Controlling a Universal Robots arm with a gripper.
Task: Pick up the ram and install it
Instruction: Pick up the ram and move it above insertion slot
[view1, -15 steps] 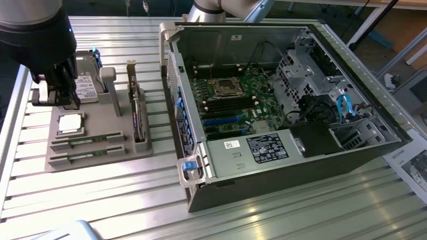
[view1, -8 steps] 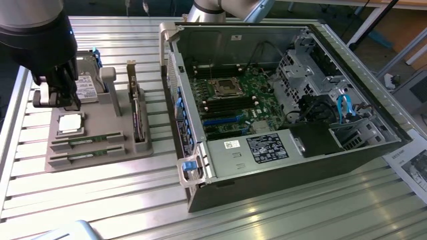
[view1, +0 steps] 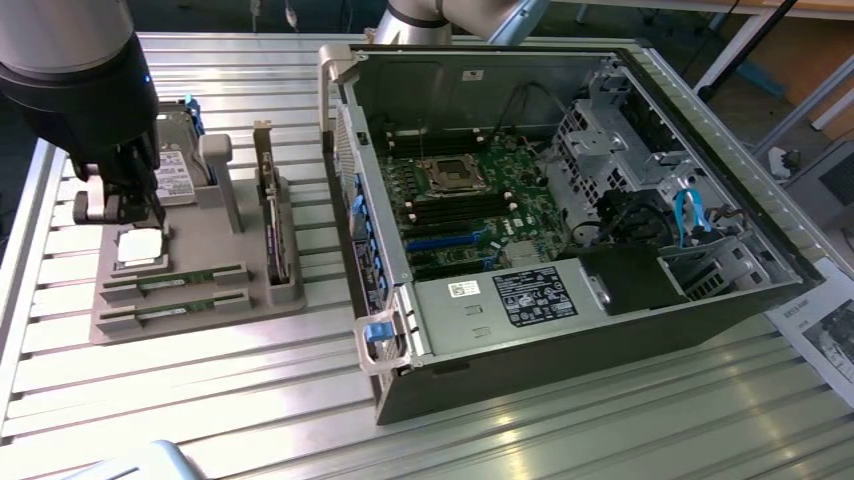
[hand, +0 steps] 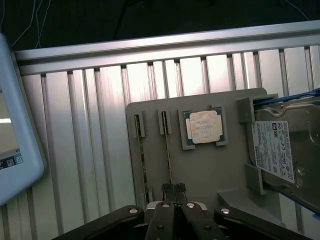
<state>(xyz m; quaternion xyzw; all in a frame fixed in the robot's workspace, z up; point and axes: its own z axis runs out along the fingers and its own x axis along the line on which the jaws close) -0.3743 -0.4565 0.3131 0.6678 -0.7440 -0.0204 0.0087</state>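
Two slim green ram sticks (view1: 174, 281) (view1: 171, 313) stand on edge in slots of a grey holder tray (view1: 200, 240) at the exterior view's left. In the wrist view they appear edge-on as thin lines (hand: 140, 155) (hand: 168, 152). My gripper (view1: 123, 212) hangs above the tray's far part, over the silver processor chip (view1: 140, 247). In the wrist view the gripper (hand: 173, 188) is shut with fingertips pressed together, holding nothing, close to one end of the nearer ram stick.
The tray also holds a hard drive (hand: 280, 150) and an upright expansion card (view1: 274, 240). An open computer case (view1: 561, 200) lies at the exterior view's right, its motherboard (view1: 467, 215) with long memory slots exposed. A light-framed screen (hand: 15, 150) lies on the slatted metal table (view1: 200, 400).
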